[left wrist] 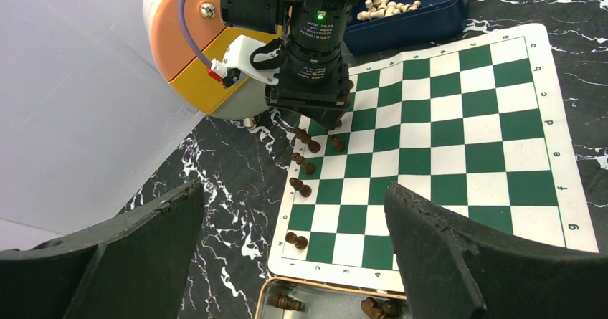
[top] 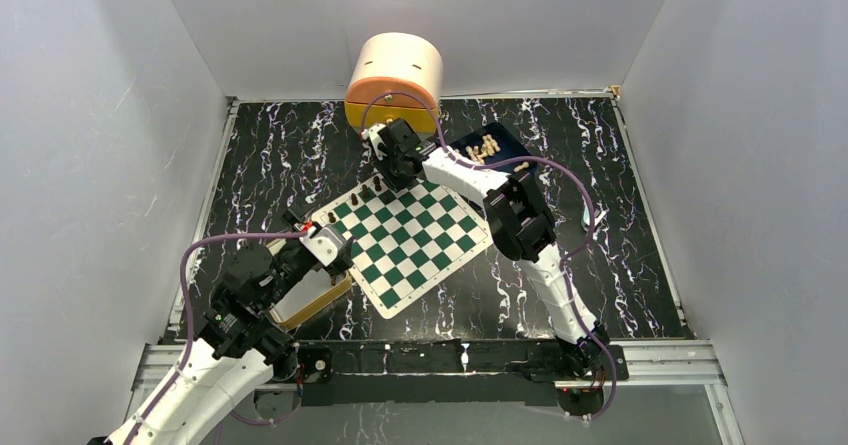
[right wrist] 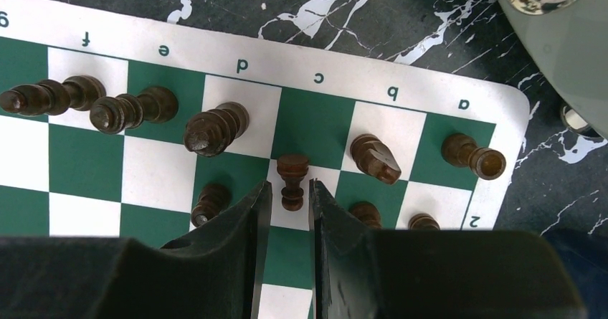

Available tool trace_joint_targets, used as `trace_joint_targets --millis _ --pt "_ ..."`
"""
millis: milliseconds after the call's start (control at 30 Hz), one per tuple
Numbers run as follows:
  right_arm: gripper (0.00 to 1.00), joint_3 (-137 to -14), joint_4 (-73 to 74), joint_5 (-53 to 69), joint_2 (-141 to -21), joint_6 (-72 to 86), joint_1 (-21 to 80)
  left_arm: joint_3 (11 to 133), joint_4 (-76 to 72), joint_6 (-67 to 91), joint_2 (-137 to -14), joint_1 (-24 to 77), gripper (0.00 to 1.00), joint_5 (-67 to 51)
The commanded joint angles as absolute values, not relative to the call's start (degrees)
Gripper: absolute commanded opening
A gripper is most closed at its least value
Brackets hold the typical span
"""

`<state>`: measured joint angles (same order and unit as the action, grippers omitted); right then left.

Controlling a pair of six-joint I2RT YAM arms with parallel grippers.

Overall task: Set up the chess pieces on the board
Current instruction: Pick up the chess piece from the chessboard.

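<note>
Dark brown pawn (right wrist: 292, 179) stands on a white square near the board's (right wrist: 86, 154) lettered edge, between the part-open tips of the right gripper (right wrist: 290, 187). The left gripper (left wrist: 292, 188) hangs over another edge of the board, fingers spread wide and holding nothing.

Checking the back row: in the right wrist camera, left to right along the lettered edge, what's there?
Piece on f, piece on e, piece on d, bare c square beside the pawn between the fingertips, piece on b, piece on a.
</note>
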<state>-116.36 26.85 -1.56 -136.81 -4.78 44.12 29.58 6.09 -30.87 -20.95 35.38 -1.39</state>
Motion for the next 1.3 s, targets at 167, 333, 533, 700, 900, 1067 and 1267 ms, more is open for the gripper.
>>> trace_joint_targets --millis 167,333,533,700,900,1067,1267 --pt "0.34 -116.1 24.9 -1.7 -138.5 -5.7 44.1 30.1 5.0 -30.8 -21.5 35.6 0.92 -0.8" --pt "0.28 -116.0 25.0 -1.6 -138.5 -6.0 44.1 30.0 5.0 -30.8 -21.7 35.5 0.93 -0.8" --pt "0.18 -116.4 25.6 -1.2 -136.7 -6.5 44.2 29.5 3.5 -29.4 -22.9 35.5 0.95 1.7" --pt "0.16 -116.4 27.2 -0.4 -131.8 -6.9 44.1 29.0 -2.0 -21.2 -25.8 35.5 0.95 0.8" --pt "0.15 -109.7 28.4 2.6 -123.1 -6.9 43.9 32.7 -0.5 -16.2 -34.3 35.5 0.94 -10.8" --pt "0.15 -99.3 27.3 8.4 -113.1 -5.3 43.3 37.7 7.4 -25.6 -39.9 35.5 0.82 -24.8" --pt "0.15 -85.0 23.8 23.4 -99.3 -3.7 42.8 36.7 8.8 -45.7 -38.9 35.6 0.75 -35.5"
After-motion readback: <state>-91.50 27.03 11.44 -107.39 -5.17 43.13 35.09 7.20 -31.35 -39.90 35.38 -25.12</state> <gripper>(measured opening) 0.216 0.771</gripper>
